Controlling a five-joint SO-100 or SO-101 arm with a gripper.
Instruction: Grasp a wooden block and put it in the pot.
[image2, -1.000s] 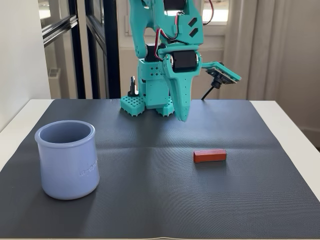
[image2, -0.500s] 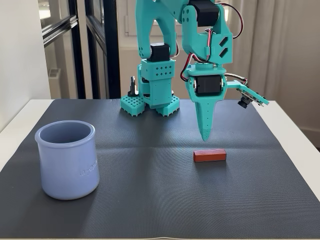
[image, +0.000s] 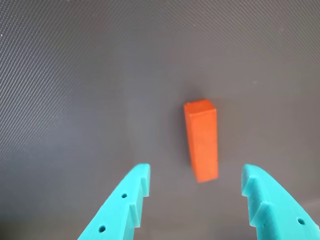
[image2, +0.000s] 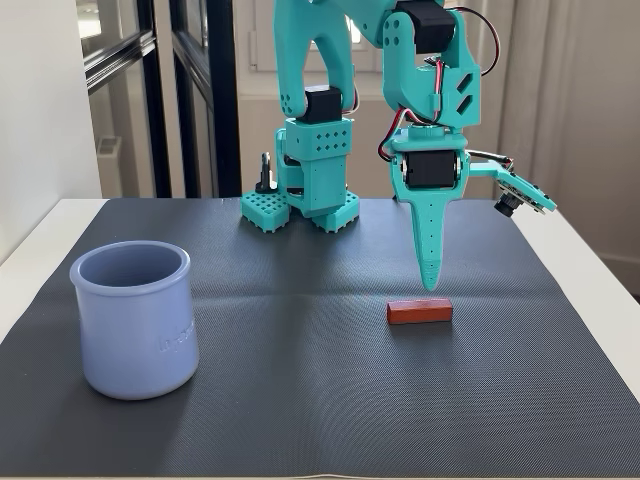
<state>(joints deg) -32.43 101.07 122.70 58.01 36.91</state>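
The wooden block (image2: 419, 312) is a small red-brown bar lying flat on the dark mat, right of centre in the fixed view. In the wrist view the block (image: 201, 139) lies lengthwise just ahead of the gap between my teal fingers. My gripper (image: 196, 176) is open and empty, its jaws wide apart. In the fixed view the gripper (image2: 430, 281) points straight down, its tip a little above and behind the block. The lavender-blue pot (image2: 134, 318) stands upright at the left of the mat, far from the gripper; its inside looks empty.
The dark textured mat (image2: 300, 400) covers the white table (image2: 590, 270). The arm's teal base (image2: 300, 205) stands at the mat's far edge. A window frame and wall lie behind the table.
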